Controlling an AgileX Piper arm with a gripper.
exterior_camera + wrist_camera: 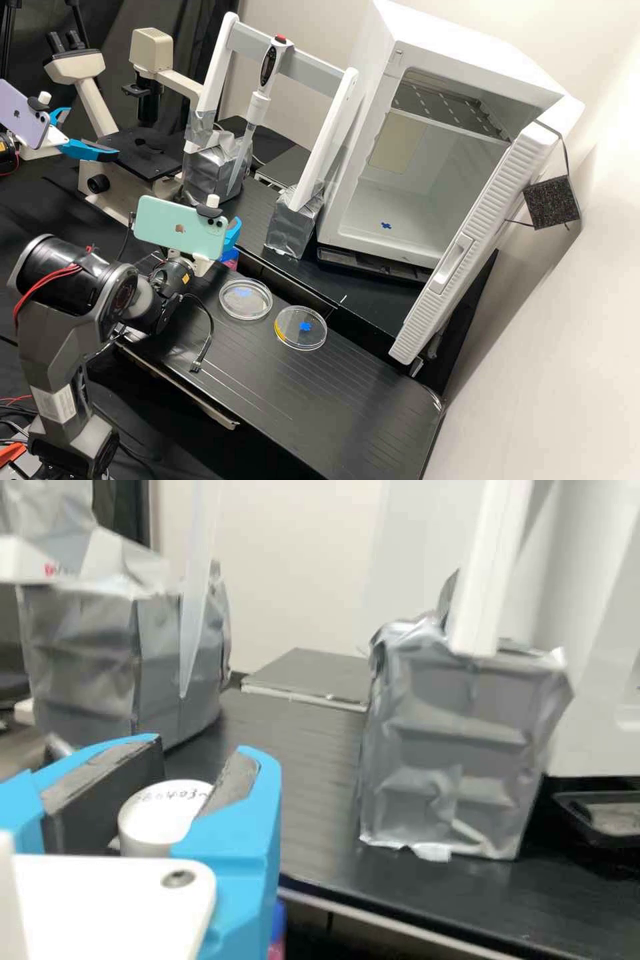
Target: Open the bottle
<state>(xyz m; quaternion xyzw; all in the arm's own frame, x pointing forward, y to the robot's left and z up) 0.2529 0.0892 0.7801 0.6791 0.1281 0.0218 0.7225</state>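
Gripper: we see it in the high view [233, 231], at the end of our dark grey arm [73, 273], closed on the white cap [160, 820] with one blue finger at each side.
Bottle [150, 830]: its cap sits between the two dark pads [110, 790] of the gripper [205, 745] in the wrist view, set back a little from the fingertips; we see handwriting on its flat top.
Blue-and-pink patch [229, 259]: just below the gripper; we cannot tell whether it is the bottle's body.
Phone [173, 227]: mounted on the arm, just beside the gripper, pale green back towards the high camera.
First dish [230, 305]: clear and round, on the bench [333, 407], near the gripper and closer to the high camera, with a blue mark.
Second dish [293, 323]: farther from the gripper than the first, with a blue mark and an orange-yellow edge.
Wrapped blocks: two in silver tape, one [450, 750] and another [80, 670], both beyond the gripper from the high camera.
Pipette [260, 103]: beyond the gripper, tip down, on the white frame [310, 63].
Incubator [460, 40]: well to the high view's right of the gripper, its door [477, 240] wide open.
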